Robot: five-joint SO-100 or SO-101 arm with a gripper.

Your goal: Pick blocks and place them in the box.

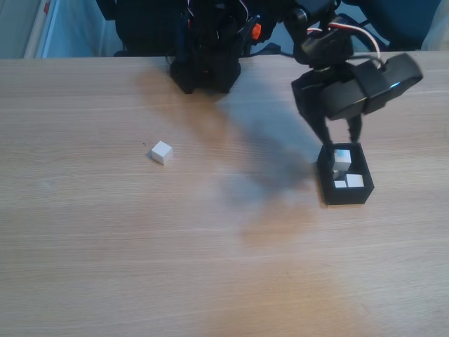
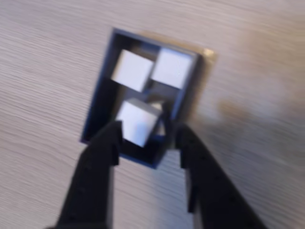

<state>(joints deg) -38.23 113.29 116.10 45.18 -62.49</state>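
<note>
The black box [image 1: 345,196] stands on the table at the right of the fixed view. White blocks lie inside it: one [image 1: 343,158] at the far end and two [image 1: 355,180] near the front. In the wrist view, two blocks [image 2: 132,70] lie side by side at the box's [image 2: 96,104] far end. A third block [image 2: 137,123] rests tilted at the near end. My gripper [image 1: 340,140] hovers just above the box's near end, open. Its fingers [image 2: 102,148] straddle the near end of the box, apart from the tilted block. One more block [image 1: 161,152] sits alone on the table at the left.
The arm's black base [image 1: 205,67] stands at the back edge of the wooden table [image 1: 210,267]. The arm's shadow falls on the tabletop between the base and the box.
</note>
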